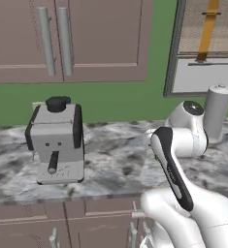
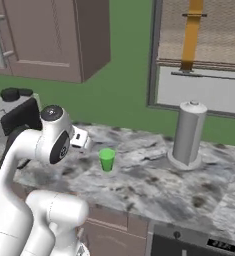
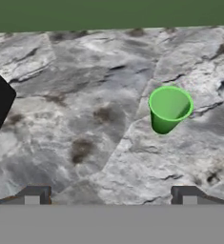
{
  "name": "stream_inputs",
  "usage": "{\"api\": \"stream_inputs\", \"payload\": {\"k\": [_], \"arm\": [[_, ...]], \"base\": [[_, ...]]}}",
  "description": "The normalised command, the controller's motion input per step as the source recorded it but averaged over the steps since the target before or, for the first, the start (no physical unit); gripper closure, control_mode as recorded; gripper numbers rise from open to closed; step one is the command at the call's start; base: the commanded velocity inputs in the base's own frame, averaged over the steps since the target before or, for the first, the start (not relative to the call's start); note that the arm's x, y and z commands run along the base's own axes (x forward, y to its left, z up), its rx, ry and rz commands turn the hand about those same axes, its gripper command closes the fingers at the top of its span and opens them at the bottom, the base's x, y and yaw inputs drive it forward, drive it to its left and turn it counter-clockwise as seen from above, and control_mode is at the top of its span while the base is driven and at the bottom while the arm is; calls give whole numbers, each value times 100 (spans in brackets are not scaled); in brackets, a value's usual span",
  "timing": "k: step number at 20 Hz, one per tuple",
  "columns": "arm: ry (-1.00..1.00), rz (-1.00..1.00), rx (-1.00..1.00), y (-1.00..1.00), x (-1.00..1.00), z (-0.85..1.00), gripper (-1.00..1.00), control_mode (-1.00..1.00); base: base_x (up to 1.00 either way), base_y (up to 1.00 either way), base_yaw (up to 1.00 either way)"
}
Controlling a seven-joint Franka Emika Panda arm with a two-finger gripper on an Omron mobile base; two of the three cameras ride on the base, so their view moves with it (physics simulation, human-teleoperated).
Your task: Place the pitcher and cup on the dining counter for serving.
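Where the marbled grey-white bench point(image 1: 115, 160) runs along the green wall, it spans the full width of both base views, with a mottled stone-like surface and brown panelled cabinet fronts below. Brown wall cabinets point(image 1: 67, 38) with long grey bar handles hang above its left part, and a framed window point(image 2: 204, 55) with a woven blind and an orange strap sits above its right part.

The white arm point(image 1: 183, 193) rises from the base in thick rounded segments with dark joint covers. It bends forward at the elbow, and the wrist reaches out low over the bench surface. In the hand view, the end effector point(image 3: 111, 196) looks down and forward along the bench; its two dark square fingertips point(image 3: 33, 195) stand far apart at full spread, with nothing between them and nothing held.

A boxy grey coffee machine point(image 1: 57, 140) with black side panels and a black knob on top stands on the left part of the bench. A tall opaque grey canister point(image 2: 189, 134), cylindrical with a small knob on its lid, stands on the right part near the window.

The cup point(image 3: 169, 108) is small, plain, bright green and tapers toward its base. It stands upright on the bench between the wrist and the canister, ahead of the fingertips and to their right, well apart from them.
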Motion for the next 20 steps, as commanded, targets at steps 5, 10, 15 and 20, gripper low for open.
{"api": "stream_inputs", "payload": {"k": [5,10,15,20], "arm": [[0,0,0,0,0,0,-100,100],[0,0,0,0,0,0,-100,100],[0,0,0,0,0,0,-100,100],[0,0,0,-1,1,0,-100,-100]], "base": [[15,-5,-45],[-38,-3,-28],[-39,0,-12],[0,0,0]]}}
